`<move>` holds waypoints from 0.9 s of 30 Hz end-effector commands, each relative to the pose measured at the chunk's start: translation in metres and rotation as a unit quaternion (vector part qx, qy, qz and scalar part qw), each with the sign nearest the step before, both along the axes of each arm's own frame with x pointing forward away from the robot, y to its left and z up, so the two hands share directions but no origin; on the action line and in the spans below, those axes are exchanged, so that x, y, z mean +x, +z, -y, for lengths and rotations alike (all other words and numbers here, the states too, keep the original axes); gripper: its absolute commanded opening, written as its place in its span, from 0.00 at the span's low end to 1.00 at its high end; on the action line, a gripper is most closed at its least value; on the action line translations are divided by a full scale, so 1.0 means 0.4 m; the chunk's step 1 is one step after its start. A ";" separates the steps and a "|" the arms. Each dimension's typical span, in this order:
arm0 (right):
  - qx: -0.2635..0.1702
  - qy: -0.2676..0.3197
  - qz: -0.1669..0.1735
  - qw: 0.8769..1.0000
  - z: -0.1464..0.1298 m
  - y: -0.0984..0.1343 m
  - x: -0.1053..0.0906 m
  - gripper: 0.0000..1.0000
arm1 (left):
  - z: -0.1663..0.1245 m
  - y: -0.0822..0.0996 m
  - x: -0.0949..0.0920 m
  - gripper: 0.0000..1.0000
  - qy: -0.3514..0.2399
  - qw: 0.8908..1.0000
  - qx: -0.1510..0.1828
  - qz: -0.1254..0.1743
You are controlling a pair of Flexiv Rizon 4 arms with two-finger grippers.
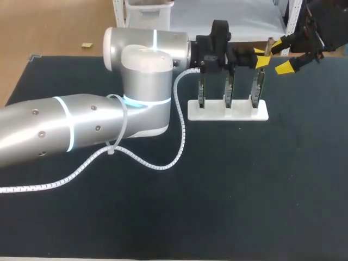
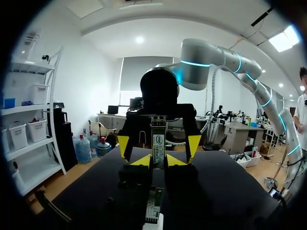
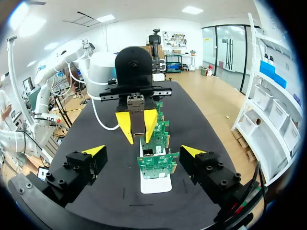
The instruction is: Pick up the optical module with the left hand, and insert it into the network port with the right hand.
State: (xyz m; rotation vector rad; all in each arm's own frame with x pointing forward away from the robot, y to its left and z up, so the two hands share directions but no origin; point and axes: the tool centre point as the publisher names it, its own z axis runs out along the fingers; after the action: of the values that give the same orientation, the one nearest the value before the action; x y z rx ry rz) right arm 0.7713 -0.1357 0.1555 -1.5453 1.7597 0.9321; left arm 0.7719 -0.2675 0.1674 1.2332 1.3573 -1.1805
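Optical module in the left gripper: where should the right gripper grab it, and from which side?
Probably the free end of the optical module that sticks out past the left gripper. Bring the right gripper in head-on from the opposite side; it faces that end, open.

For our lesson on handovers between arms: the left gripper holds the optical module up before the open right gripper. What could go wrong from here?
1. The right gripper is open, touching nothing. If the left gripper releases early, the optical module could fall onto the circuit boards below.
2. The two grippers face each other closely above the white stand. A small misalignment could knock them together or strike a board.
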 end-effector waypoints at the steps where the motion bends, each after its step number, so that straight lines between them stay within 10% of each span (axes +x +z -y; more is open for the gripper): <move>1: 0.000 -0.001 0.000 1.000 -0.001 0.000 0.000 1.00 | -0.003 0.000 -0.004 0.00 0.005 1.000 0.000 -0.001; 27: 0.000 -0.001 0.000 1.000 -0.001 0.000 0.000 1.00 | -0.002 -0.001 -0.019 0.00 0.000 1.000 0.000 -0.002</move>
State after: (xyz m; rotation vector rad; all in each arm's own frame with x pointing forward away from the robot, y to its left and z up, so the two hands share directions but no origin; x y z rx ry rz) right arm 0.7713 -0.1357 0.1555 -1.5453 1.7597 0.9321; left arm 0.7651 -0.2671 0.1669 1.2319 1.3601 -1.1864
